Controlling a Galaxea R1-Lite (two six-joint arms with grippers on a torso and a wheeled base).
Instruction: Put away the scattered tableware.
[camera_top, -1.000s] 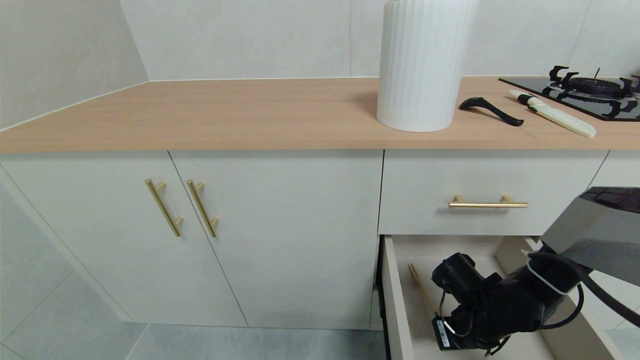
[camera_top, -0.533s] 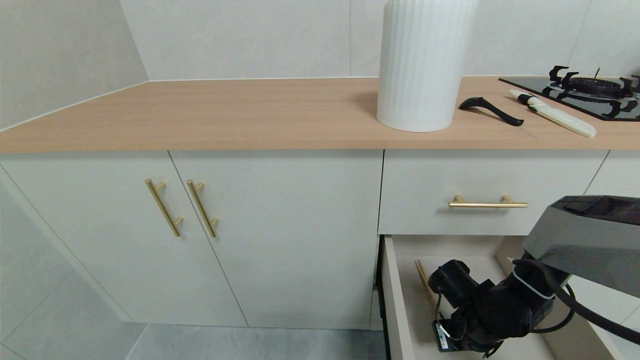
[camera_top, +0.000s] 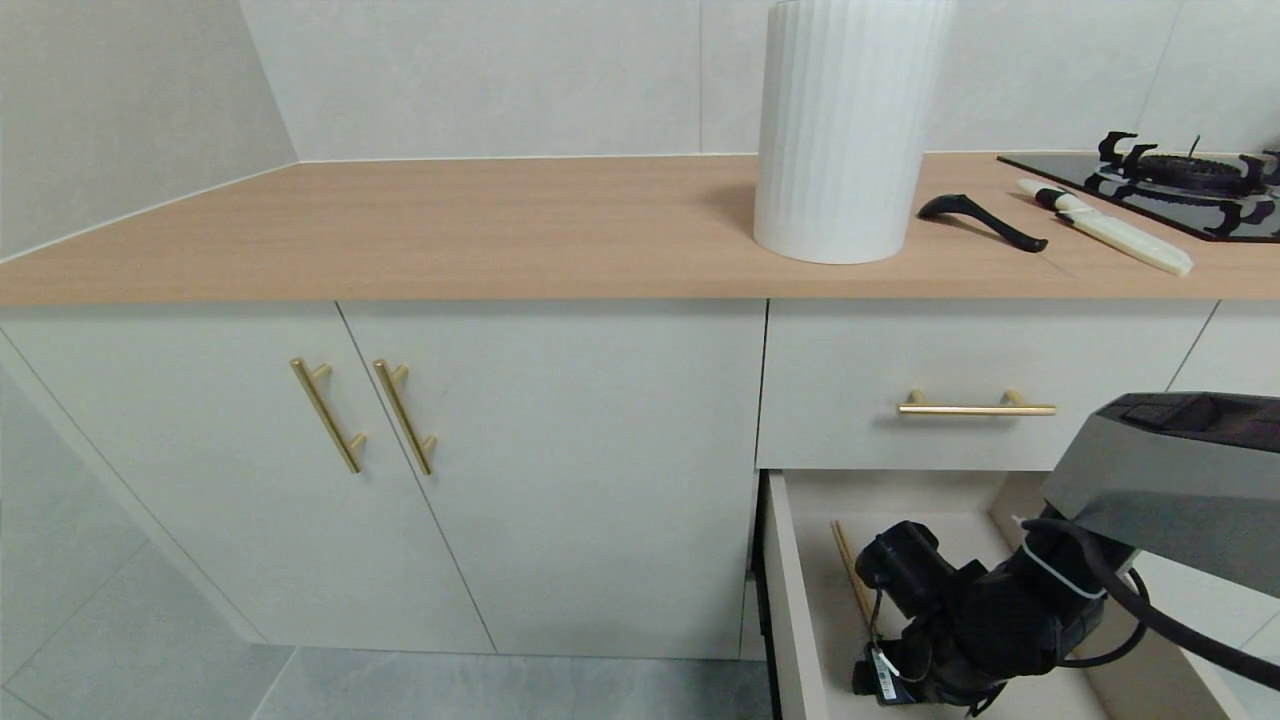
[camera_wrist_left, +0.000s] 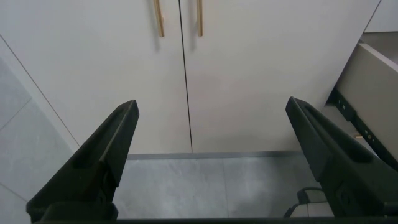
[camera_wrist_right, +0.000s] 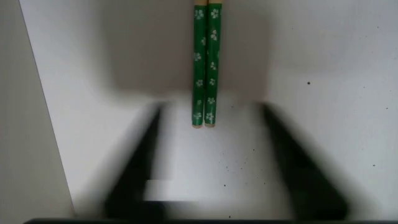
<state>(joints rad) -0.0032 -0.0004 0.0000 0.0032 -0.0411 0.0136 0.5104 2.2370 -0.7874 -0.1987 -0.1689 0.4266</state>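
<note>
- Well, the lower drawer (camera_top: 792, 600) beneath the surface (camera_top: 450, 230) stands pulled out; the drawer above it, with a gold handle (camera_top: 975, 408), is shut.
- Inside the open drawer lie the chopsticks (camera_wrist_right: 206, 62), a pair side by side and touching, flat on the pale drawer floor. Their ends are green with small white flowers. From the head view they sit toward the drawer's left wall.
- My right claw (camera_wrist_right: 210, 143) hangs low inside the drawer, its fingers spread to either side of the green ends and gripping nothing; the fingers are blurred.
- My left claw (camera_wrist_left: 211, 107) is spread wide and empty, facing the shut cabinet doors (camera_wrist_left: 186, 62) down near the floor.
- On the surface stands a tall white ribbed container (camera_top: 845, 130); I cannot see into it.
- To its right lie a black-handled utensil (camera_top: 980, 220) and a white knife (camera_top: 1105, 225), apart from each other, the knife just beside the stove (camera_top: 1180, 180).
</note>
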